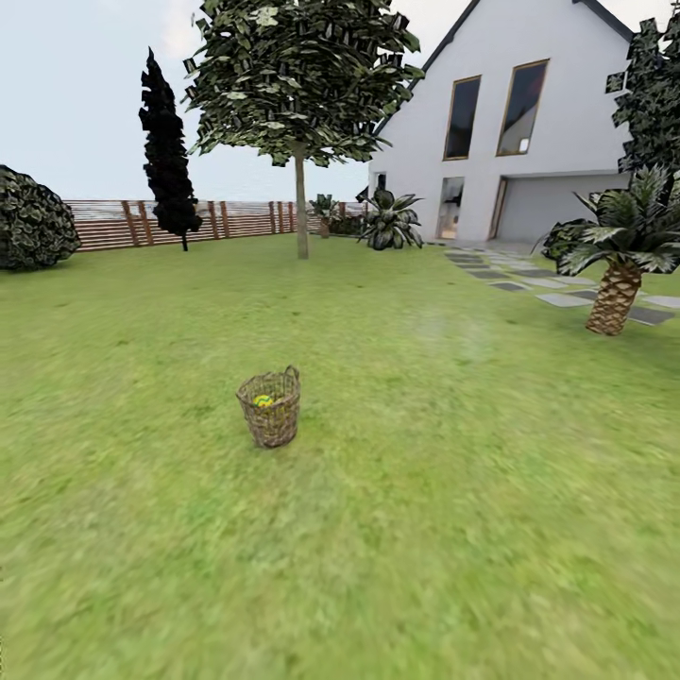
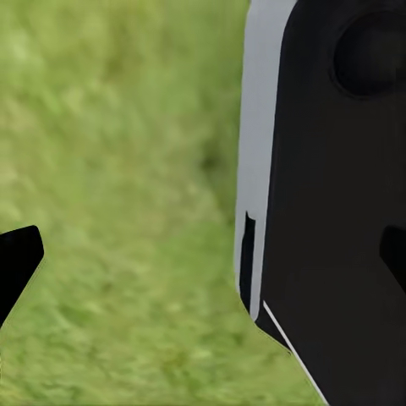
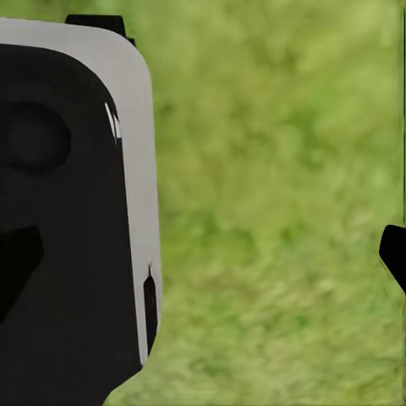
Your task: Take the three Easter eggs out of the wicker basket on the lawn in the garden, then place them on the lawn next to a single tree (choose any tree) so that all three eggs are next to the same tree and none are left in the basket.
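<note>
The brown wicker basket stands upright on the lawn a few metres ahead, slightly left of centre. One bright yellow Easter egg peeks over its rim; the rest of the inside is hidden. Far behind the basket rises the tree, with a straight grey-brown trunk and a leafy canopy. In the left wrist view my left gripper hangs open over bare grass, one black fingertip at the frame edge. My right gripper is open over grass too, with nothing between its fingers.
A tall black tree and a slatted wooden fence stand at the back left, beside a round bush. A short palm, grey paving and the white house lie to the right. My black-and-white body panel is beside each gripper.
</note>
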Controlling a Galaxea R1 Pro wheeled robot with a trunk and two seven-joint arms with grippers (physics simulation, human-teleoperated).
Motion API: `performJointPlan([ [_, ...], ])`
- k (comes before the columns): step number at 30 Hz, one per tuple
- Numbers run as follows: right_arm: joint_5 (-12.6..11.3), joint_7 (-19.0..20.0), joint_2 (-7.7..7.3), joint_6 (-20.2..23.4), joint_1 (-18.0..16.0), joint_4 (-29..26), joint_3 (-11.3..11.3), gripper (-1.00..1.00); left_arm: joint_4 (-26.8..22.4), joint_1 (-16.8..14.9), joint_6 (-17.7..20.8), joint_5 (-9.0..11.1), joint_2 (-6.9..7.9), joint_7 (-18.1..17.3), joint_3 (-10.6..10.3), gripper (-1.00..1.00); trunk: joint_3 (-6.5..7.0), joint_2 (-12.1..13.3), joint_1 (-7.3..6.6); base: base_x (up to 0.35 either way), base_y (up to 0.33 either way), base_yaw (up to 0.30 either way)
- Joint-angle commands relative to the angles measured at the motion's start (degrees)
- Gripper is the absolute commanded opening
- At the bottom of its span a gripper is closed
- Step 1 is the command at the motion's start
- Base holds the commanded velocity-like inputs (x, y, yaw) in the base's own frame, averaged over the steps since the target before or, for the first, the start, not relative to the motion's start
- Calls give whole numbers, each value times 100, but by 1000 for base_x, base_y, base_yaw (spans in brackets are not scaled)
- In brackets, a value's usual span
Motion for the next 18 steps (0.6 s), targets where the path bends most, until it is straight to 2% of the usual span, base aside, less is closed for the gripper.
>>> performJointPlan([
  [1, 2, -12, -4, -16, -9, 15, 4, 100, -17, 5, 2, 1, 9, 0, 8, 100, -4, -2, 3, 331, 0, 226],
  [16, 2, -17, 0, -17, -10, 12, -1, 100, -88, 5, 4, 1, 17, -4, 11, 100, -4, -2, 3, 335, 0, 253],
  [18, -3, -8, 27, -2, -11, -157, 2, 100, -89, 5, 10, 1, 16, -16, 9, 100, -6, -2, 3, 339, 0, 267],
])
